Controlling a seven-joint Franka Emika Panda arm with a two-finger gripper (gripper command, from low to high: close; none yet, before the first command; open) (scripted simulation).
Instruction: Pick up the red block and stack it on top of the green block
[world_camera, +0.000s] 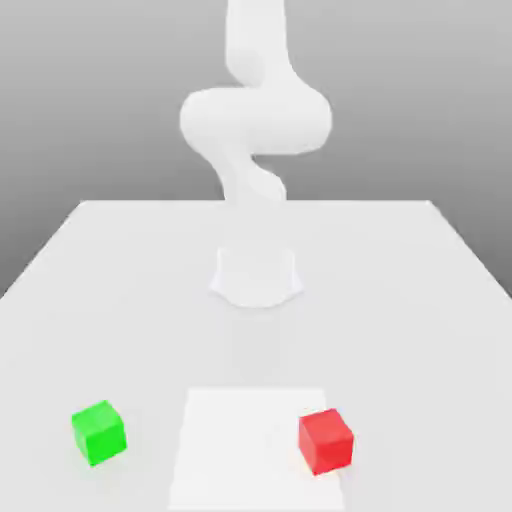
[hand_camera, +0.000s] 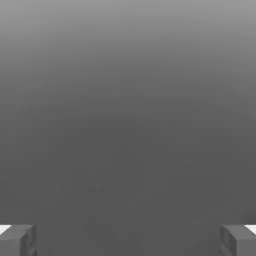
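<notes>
Nearest the camera, the red block (world_camera: 326, 441) sat on the table (world_camera: 420, 300) at the exterior view's right, well apart from the green block (world_camera: 99, 432) at its left. Behind them rose the arm (world_camera: 255, 140); the gripper (hand_camera: 128, 240) held nothing, its fingers (hand_camera: 20, 239) spread wide.

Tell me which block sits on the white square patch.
The red block. It rests on the patch's edge at the exterior view's right, while the green block stands apart on bare table.

White table (world_camera: 100, 260), flat and pale. On it, near edge: green block (world_camera: 99, 432) at the exterior view's left, red block (world_camera: 326, 441) at the exterior view's right, well apart. Farther back, at middle, round arm base (world_camera: 256, 277).
</notes>
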